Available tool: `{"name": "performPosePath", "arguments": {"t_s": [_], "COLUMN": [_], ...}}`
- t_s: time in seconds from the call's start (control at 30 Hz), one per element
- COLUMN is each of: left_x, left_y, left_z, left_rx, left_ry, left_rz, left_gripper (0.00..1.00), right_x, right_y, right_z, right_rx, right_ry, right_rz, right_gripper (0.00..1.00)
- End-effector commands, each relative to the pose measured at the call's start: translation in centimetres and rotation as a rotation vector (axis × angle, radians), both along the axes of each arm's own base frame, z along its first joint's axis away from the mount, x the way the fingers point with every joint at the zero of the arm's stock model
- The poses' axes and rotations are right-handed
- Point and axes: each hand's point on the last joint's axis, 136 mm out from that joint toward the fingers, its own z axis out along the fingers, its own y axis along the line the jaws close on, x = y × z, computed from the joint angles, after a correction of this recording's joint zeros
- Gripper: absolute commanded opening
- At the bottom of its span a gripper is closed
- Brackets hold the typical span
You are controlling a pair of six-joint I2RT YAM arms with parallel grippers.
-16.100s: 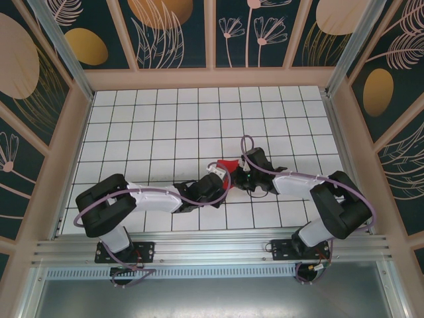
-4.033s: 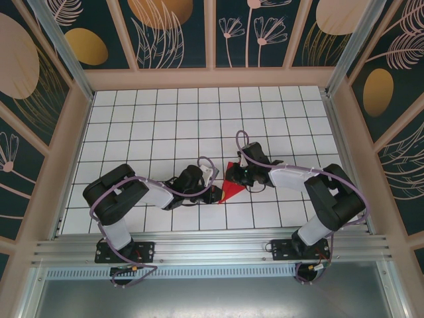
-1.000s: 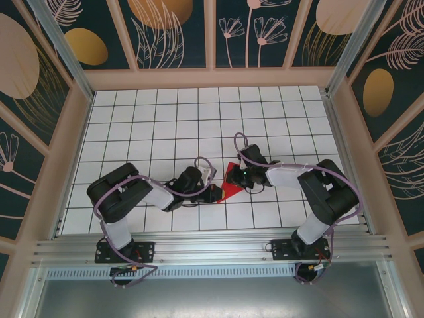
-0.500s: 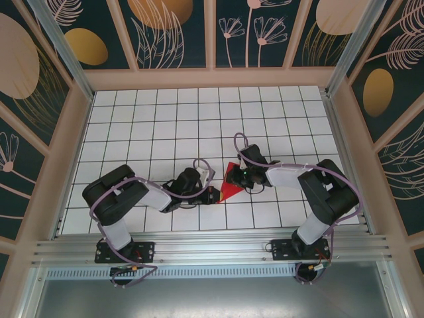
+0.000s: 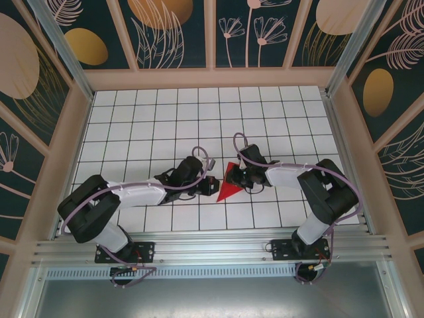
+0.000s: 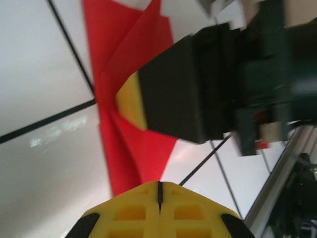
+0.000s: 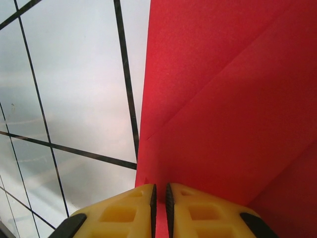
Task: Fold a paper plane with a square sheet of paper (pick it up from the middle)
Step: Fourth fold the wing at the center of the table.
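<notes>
The square sheet of paper is bright red and creased into a flat pointed triangle near the middle of the tiled floor, its tip toward the near edge. My right gripper is at its far right corner. In the right wrist view its tips are nearly together with a red layer between them. My left gripper is just left of the paper, shut and empty. Seen from the left wrist, the closed yellow tips sit at the near edge of the folds, and the right gripper's black finger lies over the paper.
White tiled floor stretches behind and to both sides of the arms. Wooden-framed patterned walls close in the back and sides. An aluminium rail runs along the near edge by the arm bases.
The left arm has stretched out lower and to the left, and its gripper has moved slightly up and left off the paper's near corner. The right gripper and the paper have stayed put.
</notes>
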Motion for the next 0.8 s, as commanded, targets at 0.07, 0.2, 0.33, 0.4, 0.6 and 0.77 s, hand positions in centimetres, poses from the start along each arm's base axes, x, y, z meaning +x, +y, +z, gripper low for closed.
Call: {"name": "performPosePath", "arguments": {"t_s": [0.07,0.2,0.33,0.4,0.6,0.77], "left_x": [-1.2,-1.4,-1.1,-1.0,-1.0,-1.5], "left_y": [-1.5,-2.6,-2.8,-3.0,-2.2,-1.0], "left_z": [0.3,-1.0,-2.2,-2.7,-4.9,-6.9], "left_rx": [0.004,0.018,0.048,0.064,0.139,0.197], "left_ry": [0.01,0.027,0.027,0.025,0.039,0.06], "left_rz": [-0.068,-0.09,-0.085,-0.085,-0.082,-0.08], "left_gripper": [0.04,0.04,0.04,0.04,0.04,0.04], "right_x": [-0.1,-0.1,-0.2,-0.2,-0.3,-0.2], "right_y": [-0.3,-0.2,-0.3,-0.4,-0.4,-0.4], "right_z": [-1.1,-0.9,-0.9,-0.8,-0.9,-0.9], "right_rx": [-0.048,-0.049,-0.051,-0.05,-0.054,-0.055], "right_ry": [0.026,0.022,0.023,0.022,0.025,0.024], "right_rz": [-0.007,-0.006,-0.005,-0.008,-0.007,-0.005], "right_gripper": [0.17,0.17,0.17,0.17,0.17,0.17]}}
